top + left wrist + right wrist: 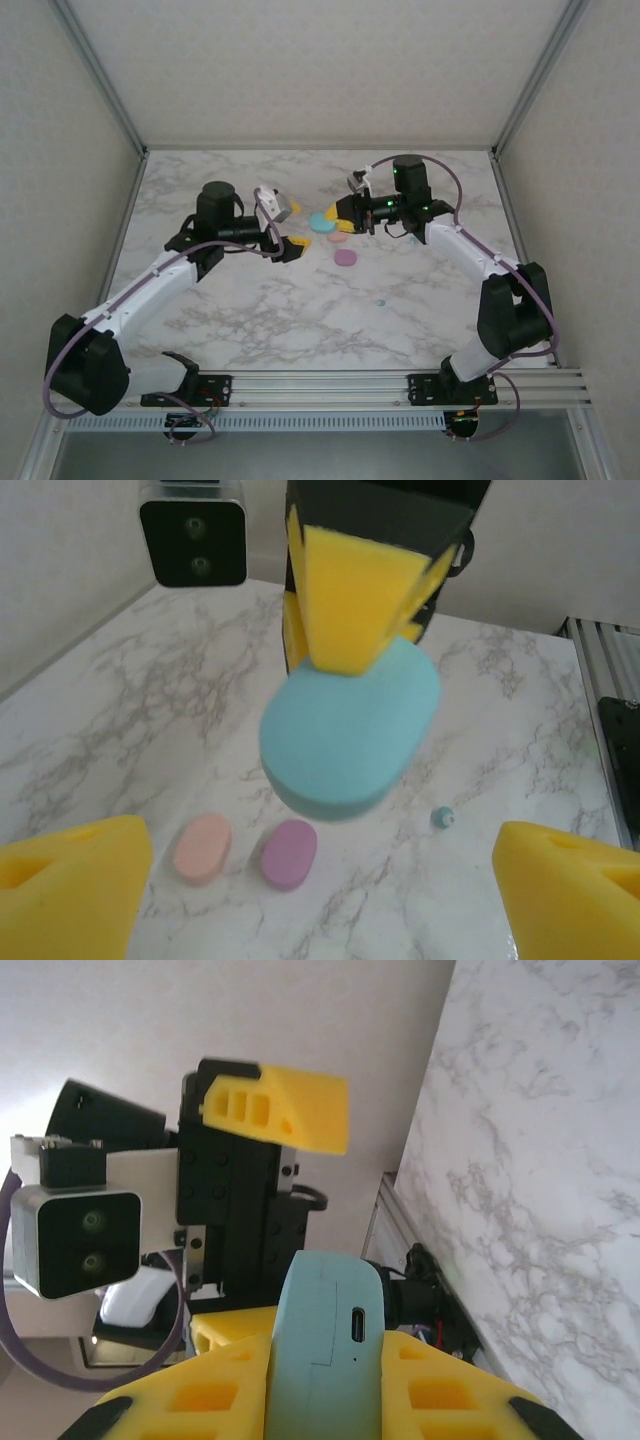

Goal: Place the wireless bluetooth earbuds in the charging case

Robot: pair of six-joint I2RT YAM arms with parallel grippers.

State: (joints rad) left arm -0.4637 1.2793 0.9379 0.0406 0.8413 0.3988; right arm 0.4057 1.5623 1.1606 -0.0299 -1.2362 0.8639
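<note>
Foam-padded right pincer (325,1392), smooth oval teal case (325,1310)

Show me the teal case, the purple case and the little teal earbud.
teal case (350,730), left wrist view, middle of its broad face.
purple case (289,854), left wrist view, centre of its top.
teal earbud (443,817), left wrist view, its rounded body.
</note>
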